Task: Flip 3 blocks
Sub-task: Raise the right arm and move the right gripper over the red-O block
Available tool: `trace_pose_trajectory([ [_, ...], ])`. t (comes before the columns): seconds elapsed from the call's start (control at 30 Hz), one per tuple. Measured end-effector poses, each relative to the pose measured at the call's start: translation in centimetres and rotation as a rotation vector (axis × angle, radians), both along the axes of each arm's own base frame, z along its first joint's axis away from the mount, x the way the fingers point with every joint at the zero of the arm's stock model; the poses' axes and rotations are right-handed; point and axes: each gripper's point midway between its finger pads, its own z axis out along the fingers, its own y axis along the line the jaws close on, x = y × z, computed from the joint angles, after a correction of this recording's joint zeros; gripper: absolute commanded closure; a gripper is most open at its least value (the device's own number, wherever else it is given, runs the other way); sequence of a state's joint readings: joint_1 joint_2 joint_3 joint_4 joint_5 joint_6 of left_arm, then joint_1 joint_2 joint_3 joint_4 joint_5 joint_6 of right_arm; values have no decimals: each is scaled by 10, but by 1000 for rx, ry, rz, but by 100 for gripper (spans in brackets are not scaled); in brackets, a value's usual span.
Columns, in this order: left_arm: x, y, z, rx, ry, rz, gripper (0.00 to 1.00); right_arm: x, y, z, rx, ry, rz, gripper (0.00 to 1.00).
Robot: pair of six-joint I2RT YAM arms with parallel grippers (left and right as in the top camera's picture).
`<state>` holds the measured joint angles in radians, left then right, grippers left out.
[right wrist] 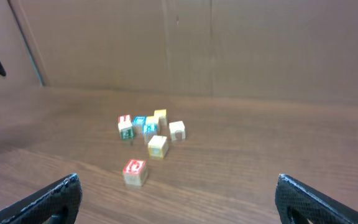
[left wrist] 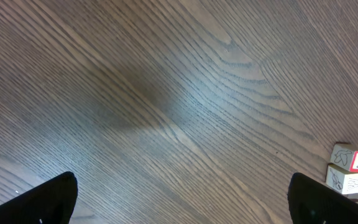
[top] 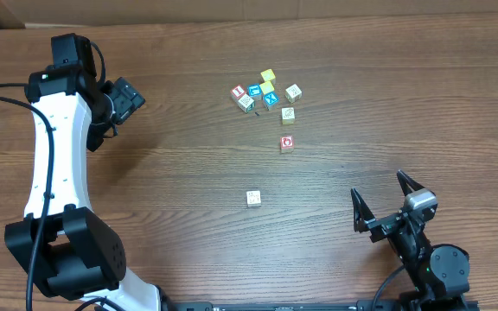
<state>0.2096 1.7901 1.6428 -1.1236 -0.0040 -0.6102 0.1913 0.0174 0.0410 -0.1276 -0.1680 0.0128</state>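
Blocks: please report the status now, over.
Left gripper open, empty. Right gripper open, empty. Red-ring block and lone cream block apart from cluster, untouched. Nothing blocks them.

Even soft light; dark shadow patch on table [left wrist: 135, 99]; right-wrist view blurred.

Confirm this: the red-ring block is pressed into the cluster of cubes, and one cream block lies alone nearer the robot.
Wrong on one count. The overhead view shows the red-ring block standing apart from the cluster of cubes, on the side nearer the robot, touching none. The rest holds: one cream block lies alone nearer the robot.
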Motion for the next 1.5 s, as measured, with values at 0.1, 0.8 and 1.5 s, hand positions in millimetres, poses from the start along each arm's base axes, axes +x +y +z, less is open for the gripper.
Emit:
trace_pose_trajectory([
  [0.1,0,0,0,0,0,0,0,-4,-1,21,0,17,-1,0],
  [0.8,-1,0,0,0,3,0,0,89,25,156,-108,751,35,0],
  [1.5,-1,0,0,0,3,0,0,161,157,-76,-193,1244,11,25],
])
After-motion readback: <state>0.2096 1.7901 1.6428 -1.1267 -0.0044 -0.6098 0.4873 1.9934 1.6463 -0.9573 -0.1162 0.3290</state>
